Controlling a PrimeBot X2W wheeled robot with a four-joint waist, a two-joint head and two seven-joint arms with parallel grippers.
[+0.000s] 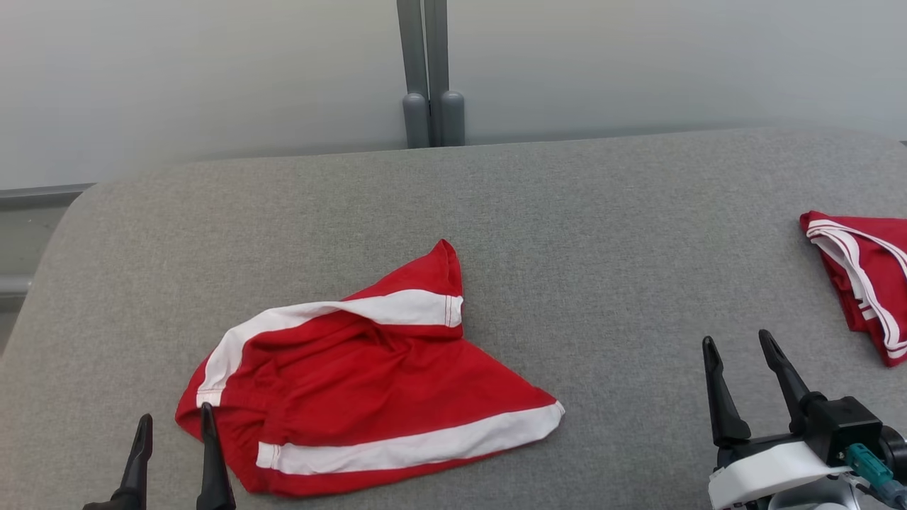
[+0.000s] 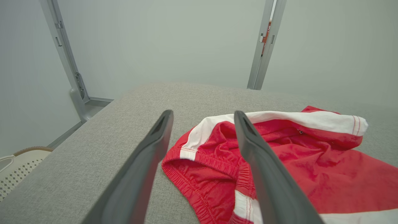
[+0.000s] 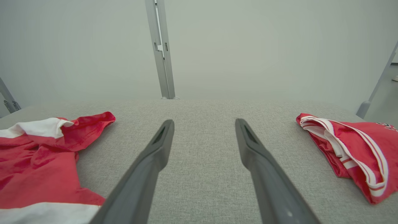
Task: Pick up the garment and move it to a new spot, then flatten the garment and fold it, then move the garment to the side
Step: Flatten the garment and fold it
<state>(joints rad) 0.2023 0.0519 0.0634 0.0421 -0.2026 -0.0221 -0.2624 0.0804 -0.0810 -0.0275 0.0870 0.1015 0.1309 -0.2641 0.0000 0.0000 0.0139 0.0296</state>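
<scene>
thin red cloth garment (image 1: pixel 368 382) lies rumpled on matt, coarse-woven grey table (image 1: pixel 602 234).

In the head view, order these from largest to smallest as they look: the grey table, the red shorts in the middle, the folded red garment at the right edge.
1. grey table
2. red shorts
3. folded red garment, cut by the frame edge, so its full size is unsure
</scene>
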